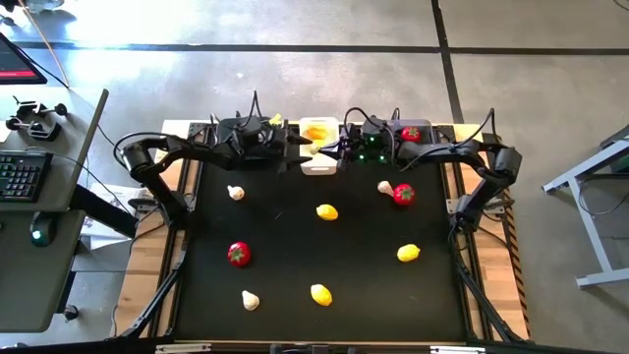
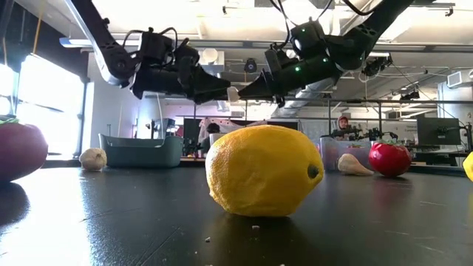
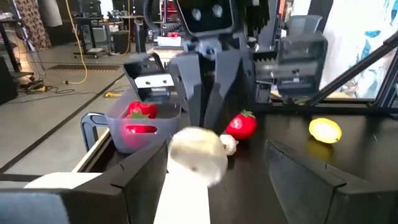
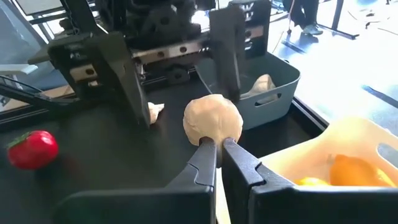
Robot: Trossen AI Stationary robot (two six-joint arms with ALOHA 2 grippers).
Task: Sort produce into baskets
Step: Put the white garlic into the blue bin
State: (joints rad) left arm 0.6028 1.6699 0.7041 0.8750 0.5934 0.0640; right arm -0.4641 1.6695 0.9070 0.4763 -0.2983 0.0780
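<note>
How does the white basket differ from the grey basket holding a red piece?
The white basket holds yellow pieces; the grey basket holds a red piece. The white basket sits mid-table at the far edge, the grey basket toward the right arm's side. Both are open-topped.

Both arms reach inward, meeting toward twelve o'clock. The left gripper (image 1: 295, 149) has its fingers (image 3: 298, 177) spread wide apart. The right gripper (image 1: 334, 149) points at it, fingers (image 4: 205, 163) pressed together.

I see grey concrete floor (image 1: 295, 88) with dark seams, a desk (image 1: 39, 197) with keyboard (image 1: 22, 175), bright ceiling lights (image 2: 244, 11).
</note>
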